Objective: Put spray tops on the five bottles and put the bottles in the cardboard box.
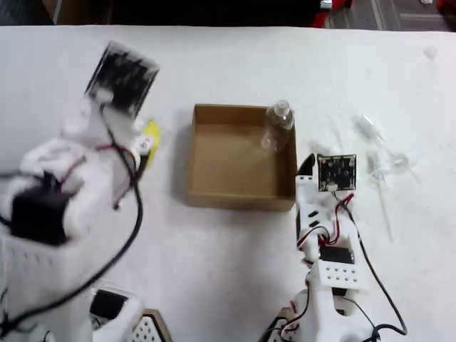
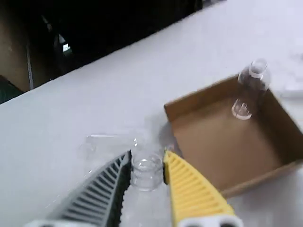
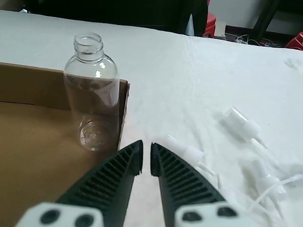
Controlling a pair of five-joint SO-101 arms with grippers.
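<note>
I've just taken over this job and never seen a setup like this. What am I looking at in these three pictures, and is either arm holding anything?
These are two small robot arms at a white table. The high view looks down from above; each other picture comes from a camera on one arm's wrist, looking along its pincer. In the middle sits an open cardboard box with one uncapped clear bottle standing in a corner. Loose spray tops lie on the table beside the box, near the right arm. The left pincer, grey and yellow, is closed around the neck of a second bottle, also uncapped. The right pincer is nearly closed, holding nothing.
</note>
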